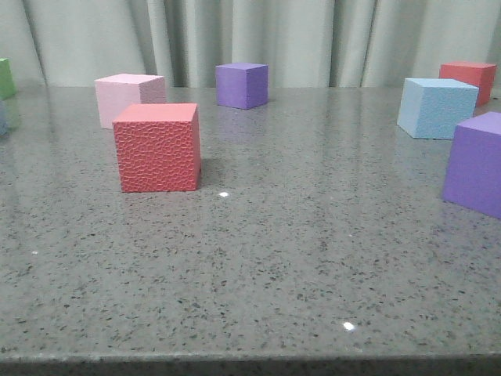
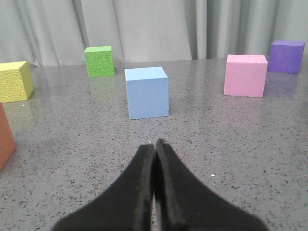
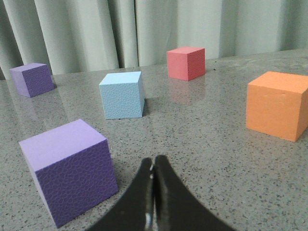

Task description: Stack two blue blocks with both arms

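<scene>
Close to my front cam is the red cube (image 1: 157, 147) with the bumpy faces, sitting left of center on the speckled grey table (image 1: 258, 266). Right behind it there's a pale pink cube (image 1: 127, 97), and further back near the curtain (image 1: 258, 39) a purple cube (image 1: 242, 84).

Off on the right side I can see one blue block (image 1: 436, 107), the pebbly one, with a second purple cube (image 1: 476, 163) nearer the camera beside it and another red cube (image 1: 470, 78) behind it. From the right wrist cam that same pebbly block (image 3: 122, 95) sits out ahead of the right gripper (image 3: 153, 166), well apart from it, with an orange cube (image 3: 276, 104) off to one side.

The other blue block (image 2: 147, 92), the smoother one, only shows up properly on my left wrist cam. It's standing flat on the table straight ahead of the left gripper (image 2: 155, 147), not touching it. A green cube (image 2: 99, 61) and a yellow cube (image 2: 15, 81) are around it too.

Both grippers have their jaws pressed together with nothing between them, and neither arm shows up on the front cam. So the two blue blocks are far apart, one per side.
</scene>
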You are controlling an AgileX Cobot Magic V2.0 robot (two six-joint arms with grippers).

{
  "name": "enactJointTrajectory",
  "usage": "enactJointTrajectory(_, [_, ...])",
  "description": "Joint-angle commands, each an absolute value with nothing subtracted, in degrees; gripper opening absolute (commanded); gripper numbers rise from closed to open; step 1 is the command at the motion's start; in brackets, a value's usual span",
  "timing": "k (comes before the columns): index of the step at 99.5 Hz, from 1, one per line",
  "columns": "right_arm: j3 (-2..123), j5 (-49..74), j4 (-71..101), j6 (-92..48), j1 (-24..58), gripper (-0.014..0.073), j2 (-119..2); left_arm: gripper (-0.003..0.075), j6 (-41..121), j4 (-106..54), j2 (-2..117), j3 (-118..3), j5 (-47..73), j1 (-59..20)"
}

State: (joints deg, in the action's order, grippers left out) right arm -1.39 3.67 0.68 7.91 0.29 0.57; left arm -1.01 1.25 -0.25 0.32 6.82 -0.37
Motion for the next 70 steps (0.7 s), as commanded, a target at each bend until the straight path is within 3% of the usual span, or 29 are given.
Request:
enactJointTrajectory(1, [-0.4,-0.8,0.5,7.8,-0.1,-0.0113,1.8,-0.0018,-1.1,3.3,-2.1,0.3,2.0,-0.2])
enactJointTrajectory(70, [-0.4,-4.1,0.5,7.8,-0.1,-0.0113,1.8,-0.0018,-1.1,4.4,-2.1,0.3,0.5,-0.2])
